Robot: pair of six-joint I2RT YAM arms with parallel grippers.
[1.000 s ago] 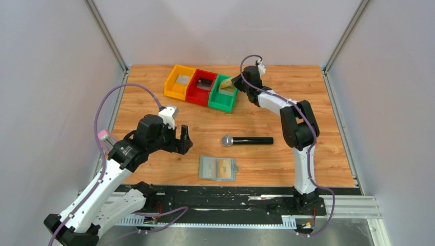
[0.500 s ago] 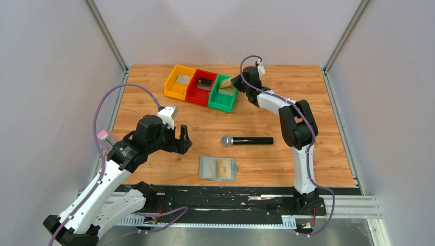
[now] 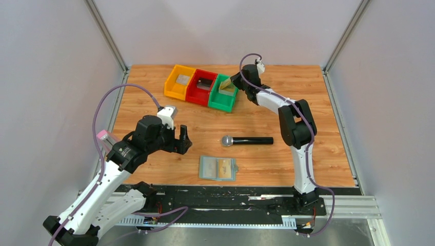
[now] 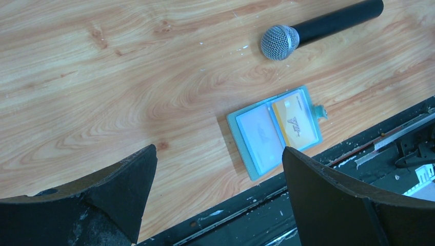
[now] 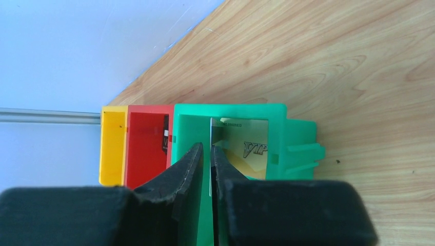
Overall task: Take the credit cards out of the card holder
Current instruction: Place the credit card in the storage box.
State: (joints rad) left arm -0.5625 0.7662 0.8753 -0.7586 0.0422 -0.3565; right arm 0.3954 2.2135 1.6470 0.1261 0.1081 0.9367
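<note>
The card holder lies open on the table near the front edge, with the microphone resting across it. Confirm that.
Not quite: the microphone lies beside the card holder, farther from the front edge and apart from it, not across it. The top external view shows bare table between them.

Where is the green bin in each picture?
Top external: green bin sits far on the table, rightmost of three bins, beside the right gripper.
Left wrist: not in it.
Right wrist: green bin fills the middle, a gold card inside.
Shared landmark: the red bin touching its side.

Microphone [image 3: 246, 140] just beyond card holder [image 3: 218, 168].
</note>
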